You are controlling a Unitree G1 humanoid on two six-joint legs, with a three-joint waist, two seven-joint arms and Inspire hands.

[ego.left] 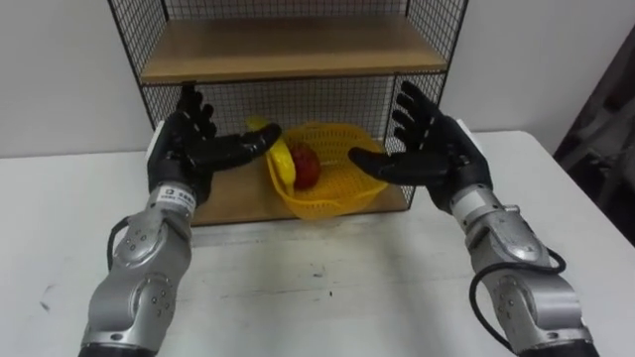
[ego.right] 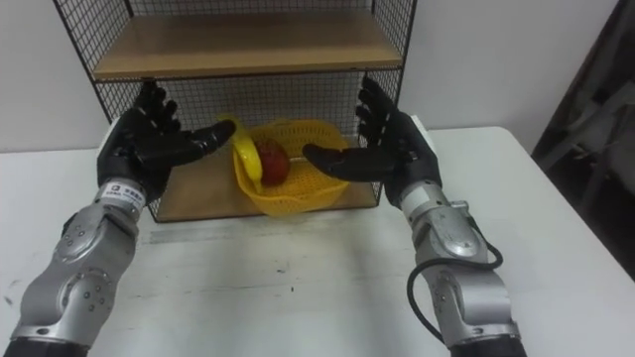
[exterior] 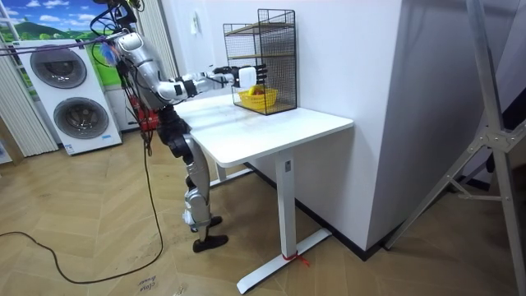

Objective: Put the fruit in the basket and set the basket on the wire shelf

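Note:
A yellow mesh basket [ego.left: 337, 188] stands on the lower wooden board of the wire shelf [ego.left: 288, 50], holding a banana [ego.left: 281, 159] and a red apple [ego.left: 306, 167]. My left hand [ego.left: 193, 144] is open just left of the basket, thumb reaching toward the banana. My right hand [ego.left: 427, 149] is open just right of it, thumb over the basket's rim. Neither hand grips anything. In the room view I stand at the white table [exterior: 271, 123], both arms stretched toward the shelf [exterior: 261, 57].
The shelf stands at the back of the white table [ego.left: 317, 288] against a white wall. An upper wooden board [ego.left: 293, 45] lies above the basket. Dark equipment [ego.left: 605, 109] is at the right edge. Washing machines [exterior: 66, 82] stand behind me in the room view.

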